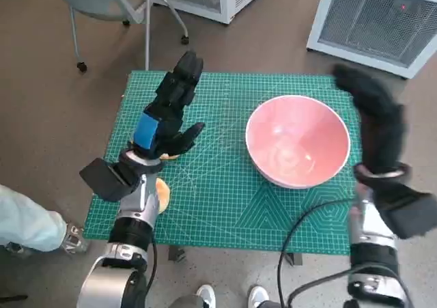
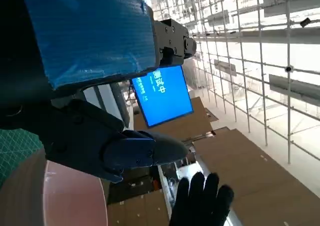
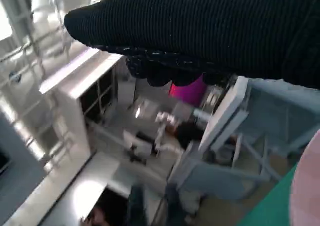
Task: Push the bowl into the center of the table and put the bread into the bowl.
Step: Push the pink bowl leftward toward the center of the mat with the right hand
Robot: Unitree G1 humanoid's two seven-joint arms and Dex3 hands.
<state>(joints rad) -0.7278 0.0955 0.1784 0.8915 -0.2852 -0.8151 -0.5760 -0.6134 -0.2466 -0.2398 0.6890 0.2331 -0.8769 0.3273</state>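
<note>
Bowl [image 1: 298,141] upright, mouth up, beside right hand [image 1: 375,120]

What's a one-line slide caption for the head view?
Left hand raised open above the bread; gloved right hand beside the pink bowl on the green cutting mat.

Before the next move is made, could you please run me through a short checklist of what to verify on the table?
1. Bowl upright and empty: ok.
2. Bowl at the table centre: not ok; it sits on the right half of the green mat.
3. Right hand placed beside the bowl's right rim to push: not ok; it is raised well above the bowl.
4. Bread location: partly hidden under the left forearm near the mat's left edge; its full shape cannot be told.
5. Left hand free to pick up: ok; fingers spread, holding nothing.
6. Bread in bowl: not ok.
</note>
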